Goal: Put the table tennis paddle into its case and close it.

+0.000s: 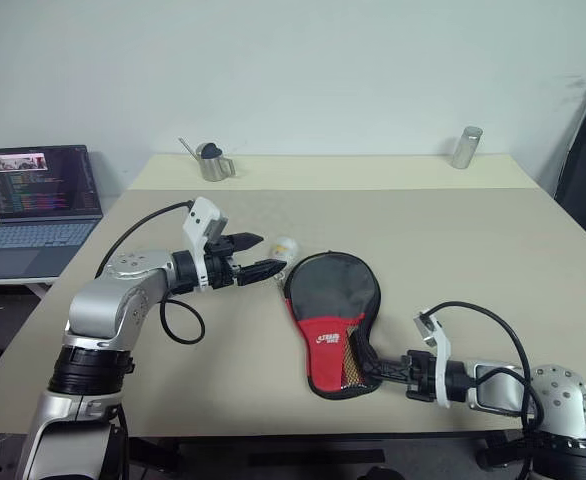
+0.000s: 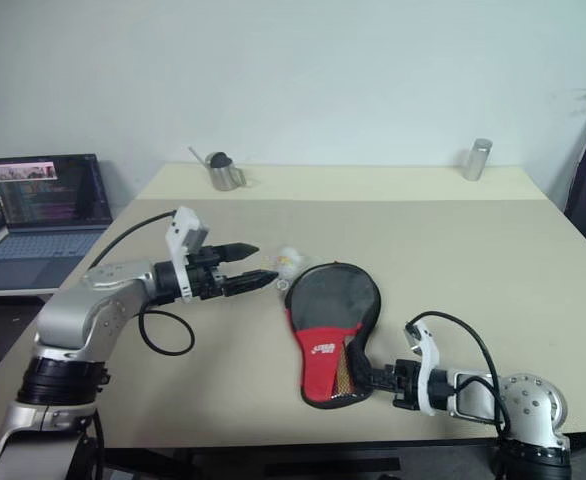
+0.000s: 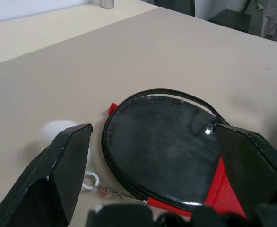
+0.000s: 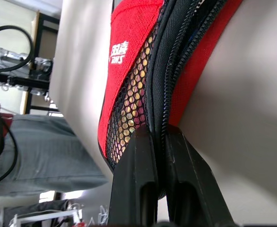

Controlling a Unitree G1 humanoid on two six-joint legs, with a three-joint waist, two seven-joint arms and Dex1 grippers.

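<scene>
The right gripper (image 1: 368, 366) is pinched tight on the zip edge at the red bottom of the black fabric paddle-shaped case (image 1: 331, 320), likely to pull it closed. The left gripper (image 1: 265, 254), fingers wide and empty, waits just beside its round top, maybe to steady it.

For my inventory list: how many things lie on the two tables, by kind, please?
Case: 1
Metal pitcher: 1
Metal cylinder: 1
Small white object: 1
Laptop: 1
Total: 5
</scene>
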